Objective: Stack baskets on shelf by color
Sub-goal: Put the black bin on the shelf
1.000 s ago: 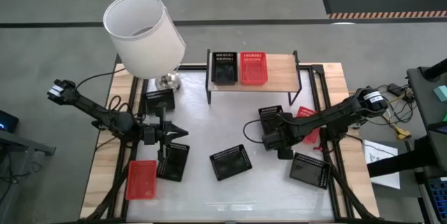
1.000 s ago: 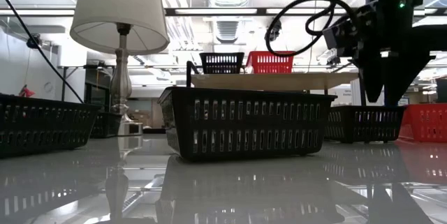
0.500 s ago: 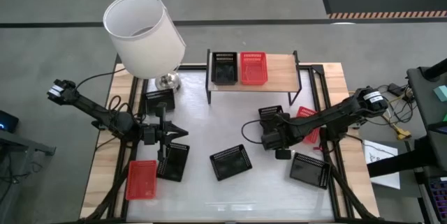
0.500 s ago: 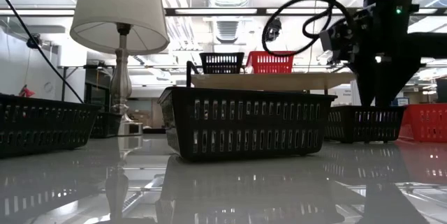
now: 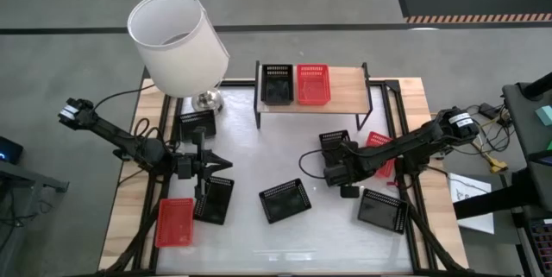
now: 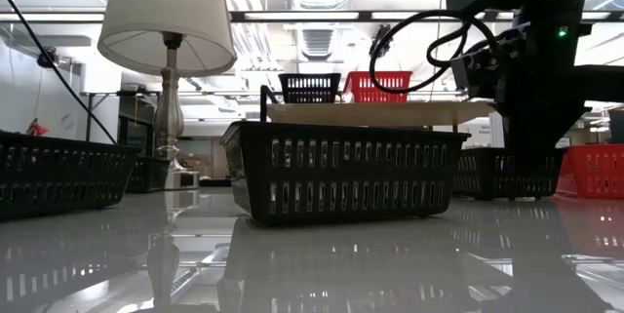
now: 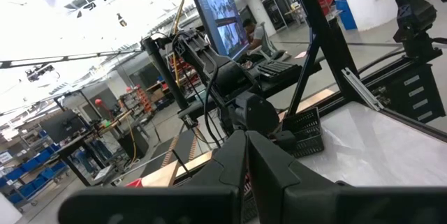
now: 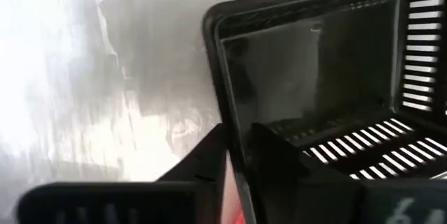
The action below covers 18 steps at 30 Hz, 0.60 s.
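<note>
High view: a glossy white table (image 5: 259, 160) fills the centre, a light-wood shelf (image 5: 345, 91) at upper centre carrying one black and one red basket. At centre right, the right gripper (image 5: 332, 172) sits over a black perforated plastic basket (image 5: 334, 141).

Right wrist view: its fingers (image 8: 269, 158) pinch that basket's wall.

Left wrist view: the left gripper (image 7: 246, 165) is closed, empty.

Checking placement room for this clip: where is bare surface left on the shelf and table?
The shelf is bare right of its red basket. The white table is open between the shelf and the centre black basket, and along its front edge. Crowded around the right hand and the lamp.
</note>
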Available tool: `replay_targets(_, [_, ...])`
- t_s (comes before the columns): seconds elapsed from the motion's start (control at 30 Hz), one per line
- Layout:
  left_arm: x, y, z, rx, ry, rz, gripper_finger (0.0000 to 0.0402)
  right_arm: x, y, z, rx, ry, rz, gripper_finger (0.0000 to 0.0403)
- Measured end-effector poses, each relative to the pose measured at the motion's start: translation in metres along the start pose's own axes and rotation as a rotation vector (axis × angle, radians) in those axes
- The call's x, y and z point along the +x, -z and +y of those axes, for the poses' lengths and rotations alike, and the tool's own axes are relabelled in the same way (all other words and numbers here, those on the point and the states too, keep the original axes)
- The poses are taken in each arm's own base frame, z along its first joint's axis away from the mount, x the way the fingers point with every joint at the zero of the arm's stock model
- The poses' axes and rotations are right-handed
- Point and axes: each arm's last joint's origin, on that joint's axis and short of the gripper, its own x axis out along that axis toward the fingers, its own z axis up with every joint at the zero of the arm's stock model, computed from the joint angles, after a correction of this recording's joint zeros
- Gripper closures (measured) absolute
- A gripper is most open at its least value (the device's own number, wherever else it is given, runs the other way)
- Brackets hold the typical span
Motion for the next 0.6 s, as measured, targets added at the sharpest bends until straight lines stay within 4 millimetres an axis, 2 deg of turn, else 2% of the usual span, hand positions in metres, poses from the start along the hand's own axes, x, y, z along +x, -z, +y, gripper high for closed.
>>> replay_targets(0.1, [0.0,0.0,0.0,0.0,0.0,0.0,0.0402,0.0,-0.001,0.0,0.001,-0.003,-0.009,0.0381])
replay_targets(0.17, [0.0,0.0,0.0,0.0,0.0,0.0,0.0402,0.0,-0.002,0.0,0.003,-0.005,-0.015,0.039])
replay_targets(0.43, [0.0,0.0,0.0,0.0,0.0,0.0,0.0402,-0.002,-0.003,0.001,0.016,-0.027,-0.017,0.0393])
replay_targets(0.6, [0.0,0.0,0.0,0.0,0.0,0.0,0.0402,-0.018,-0.015,0.003,0.039,-0.079,-0.067,0.0394])
